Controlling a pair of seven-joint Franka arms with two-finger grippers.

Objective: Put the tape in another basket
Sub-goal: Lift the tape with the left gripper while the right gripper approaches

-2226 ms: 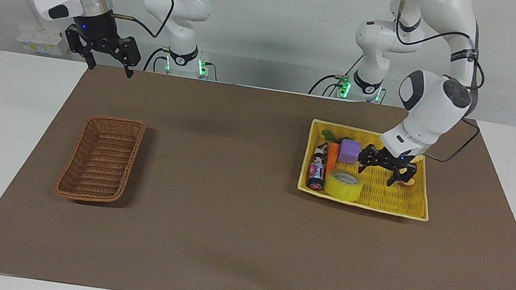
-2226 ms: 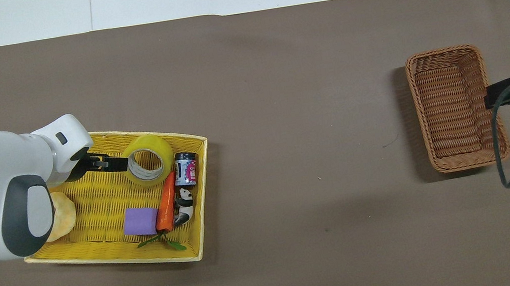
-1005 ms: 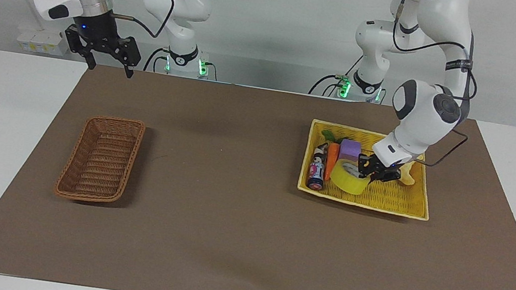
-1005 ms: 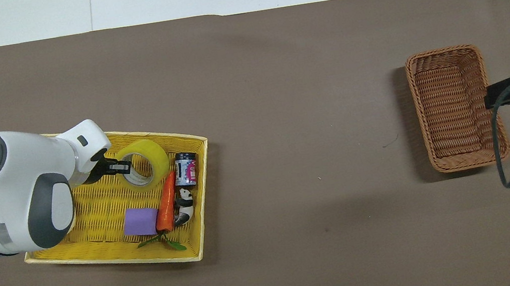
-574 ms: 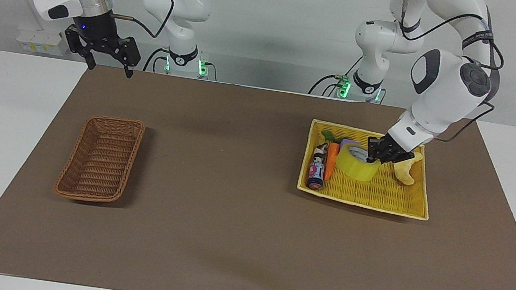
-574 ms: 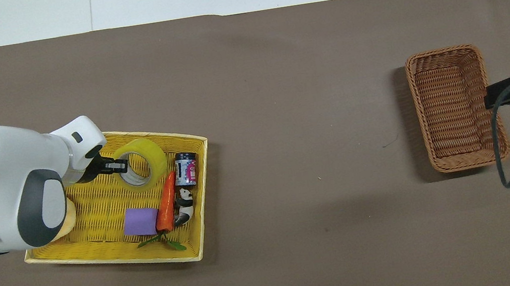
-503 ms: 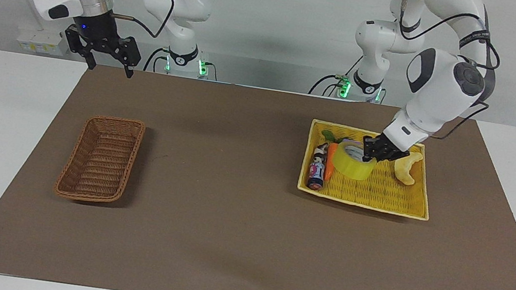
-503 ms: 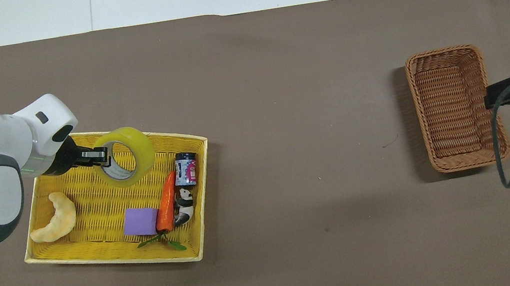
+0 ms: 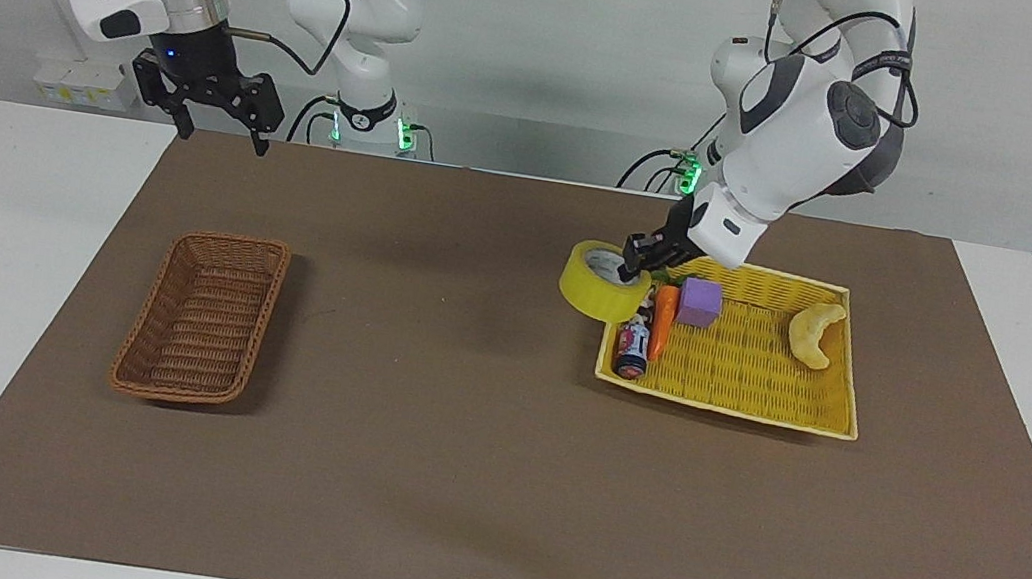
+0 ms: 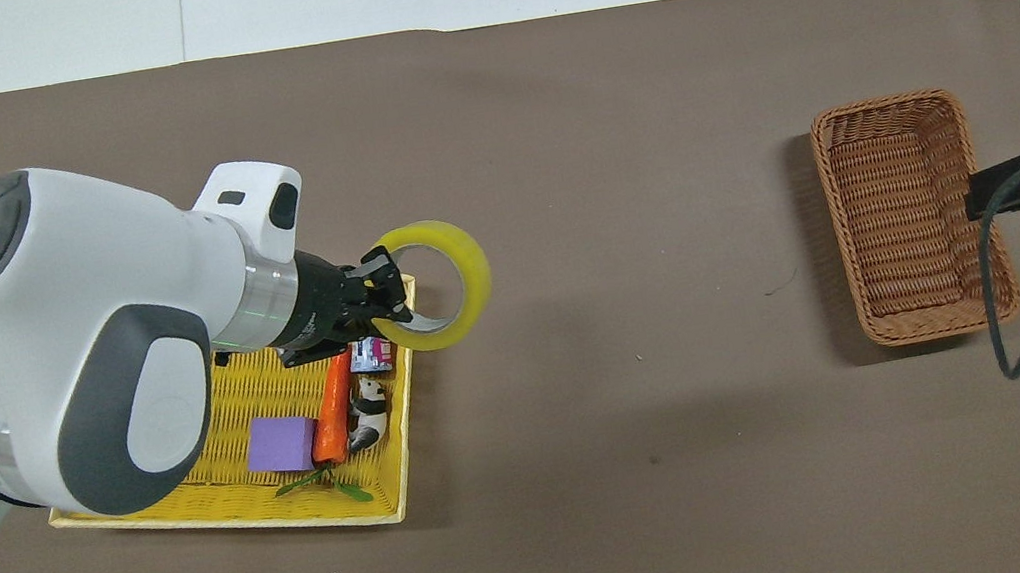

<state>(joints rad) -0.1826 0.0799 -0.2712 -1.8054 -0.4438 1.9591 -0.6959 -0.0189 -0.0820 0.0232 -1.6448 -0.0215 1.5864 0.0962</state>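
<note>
The yellow-green tape hangs in the air over the yellow basket's edge that faces the right arm's end. My left gripper is shut on its rim, one finger inside the white core. In the overhead view the tape sticks out past the left gripper and the yellow basket's rim. The dark brown wicker basket stands empty toward the right arm's end, also in the overhead view. My right gripper waits open, raised over the mat's edge near its base.
In the yellow basket lie a purple cube, a carrot, a small bottle, a panda figure and a croissant-shaped piece. Brown mat stretches between the two baskets.
My left gripper closed on the tape, lifted it out of the yellow basket and carried it over that basket's edge toward the right arm's end. The right arm has not moved.
</note>
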